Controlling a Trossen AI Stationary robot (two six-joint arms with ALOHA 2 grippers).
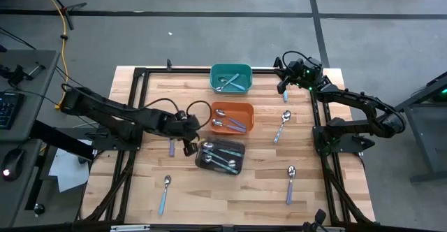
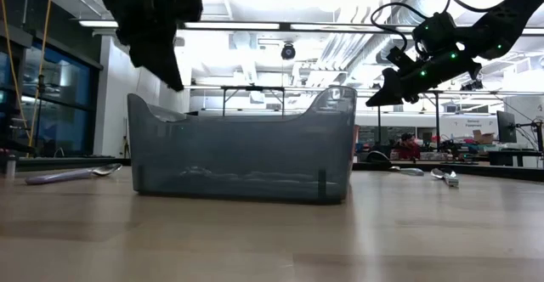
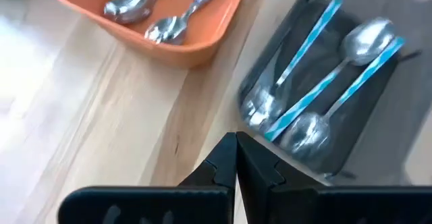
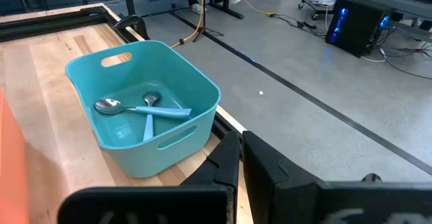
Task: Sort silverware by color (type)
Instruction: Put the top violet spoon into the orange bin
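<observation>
Three bins stand in a row down the table's middle. The teal bin (image 1: 230,78) holds two teal-handled spoons (image 4: 145,110). In the orange bin (image 1: 232,117) lie lavender-handled spoons (image 3: 158,23). Several light-blue-handled spoons (image 3: 317,82) lie in the black bin (image 1: 220,156). My left gripper (image 3: 235,143) is shut and holds nothing; it hangs above the bare wood just left of the black bin. My right gripper (image 4: 241,140) is shut with nothing in it, raised near the table's far right, right of the teal bin.
Loose spoons lie flat on the wood: one with a lavender handle (image 1: 172,147) by my left gripper, one at the near left (image 1: 164,193), two right of the bins (image 1: 281,126) (image 1: 290,183), and one under my right arm (image 1: 285,93). A black frame (image 1: 140,75) rims the table.
</observation>
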